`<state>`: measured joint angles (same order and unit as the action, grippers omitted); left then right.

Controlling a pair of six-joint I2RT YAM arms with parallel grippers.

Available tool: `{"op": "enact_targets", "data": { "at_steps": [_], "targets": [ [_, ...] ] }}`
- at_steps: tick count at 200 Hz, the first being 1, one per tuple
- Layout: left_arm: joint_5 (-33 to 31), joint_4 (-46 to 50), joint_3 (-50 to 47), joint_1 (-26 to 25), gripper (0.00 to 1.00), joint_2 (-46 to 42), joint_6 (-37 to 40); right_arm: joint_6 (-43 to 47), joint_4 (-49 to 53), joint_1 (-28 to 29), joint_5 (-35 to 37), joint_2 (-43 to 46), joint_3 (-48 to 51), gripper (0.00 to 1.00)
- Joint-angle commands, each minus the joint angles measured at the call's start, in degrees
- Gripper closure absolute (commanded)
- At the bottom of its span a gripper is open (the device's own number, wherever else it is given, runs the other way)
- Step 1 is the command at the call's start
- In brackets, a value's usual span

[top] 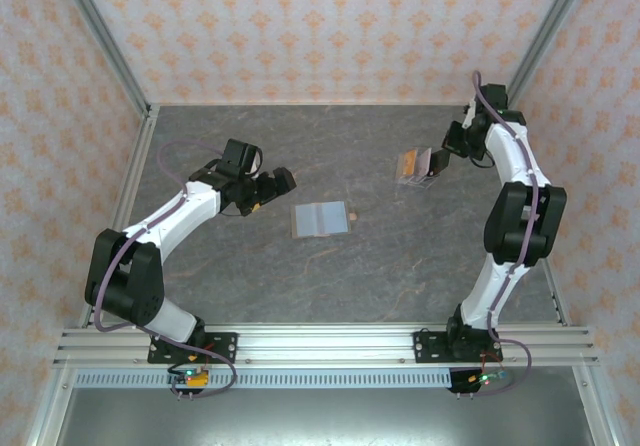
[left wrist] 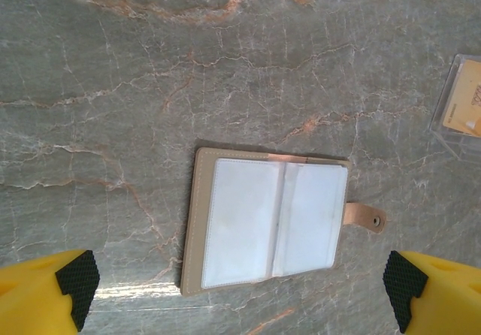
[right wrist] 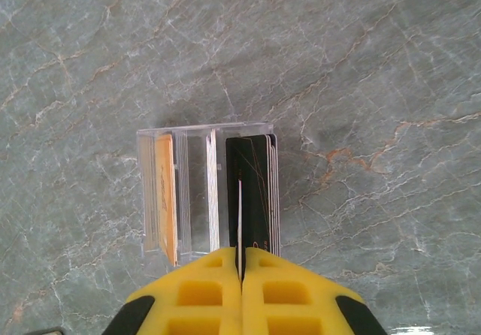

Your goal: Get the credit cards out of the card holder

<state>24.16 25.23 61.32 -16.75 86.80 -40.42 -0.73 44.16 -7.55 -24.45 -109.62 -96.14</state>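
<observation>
The card holder (left wrist: 267,222) lies open and flat mid-table, its clear sleeves seemingly empty, though glare leaves doubt. Just left of it the left gripper (top: 283,180) hovers, jaws wide, holding nothing. Beyond and right of it, the right gripper (right wrist: 242,264) pinches a thin card (right wrist: 239,222) edge-on. The card should stay upright and parallel to the dividers when lowered into the clear rack (right wrist: 195,136), which holds an orange card (right wrist: 169,200) and black cards (right wrist: 255,192).

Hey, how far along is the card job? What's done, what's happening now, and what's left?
Done, it seems: the card holder lies open on the table, its clear sleeves looking empty, and cards stand in the clear rack. In hand: the right gripper, jaws shut, pinches a thin card edge-on at that rack. The left gripper hangs open above the holder. Left: release that card.
</observation>
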Motion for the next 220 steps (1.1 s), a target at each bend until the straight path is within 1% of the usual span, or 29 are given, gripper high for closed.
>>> {"op": "enact_targets", "data": {
  "at_steps": [1, 39, 83, 168, 182, 191, 211, 220],
  "targets": [
    [1.8, -0.6, -0.9, 0.1, 0.0, -1.4, -0.3, 1.4, 1.4, 0.1, 0.1, -1.7, -1.9, 1.0],
    [2.0, -0.4, -0.1, 0.1, 0.0, -1.6, -0.4, 1.7, -1.0, 0.1, 0.9, -3.6, -2.3, 1.0],
    [3.4, -1.4, -0.5, 0.1, 0.0, -1.6, -1.4, 2.8, -0.6, 0.0, 1.0, -5.5, -3.2, 0.99],
    [3.8, -0.8, 0.3, 0.0, 0.0, -1.6, -1.5, 3.3, -0.6, 0.0, -1.0, -9.1, -6.7, 0.97],
    [4.2, -1.2, 0.2, 0.1, 0.0, -1.8, -1.8, 4.1, -0.8, 0.1, -1.2, -9.2, -6.5, 0.93],
    [4.4, -1.4, 0.2, 0.1, 0.0, -2.0, -1.9, 4.4, -0.8, 0.1, -1.0, -9.2, -6.6, 0.89],
    [4.1, -0.9, 0.5, 0.0, 0.0, -2.5, -1.7, 4.5, -0.2, 0.1, -1.8, -8.9, -6.7, 0.75],
    [3.8, -0.5, 0.6, 0.1, 0.0, -2.7, -1.6, 4.1, -0.1, 0.1, -2.2, -8.5, -6.6, 0.72]
  ]
}}
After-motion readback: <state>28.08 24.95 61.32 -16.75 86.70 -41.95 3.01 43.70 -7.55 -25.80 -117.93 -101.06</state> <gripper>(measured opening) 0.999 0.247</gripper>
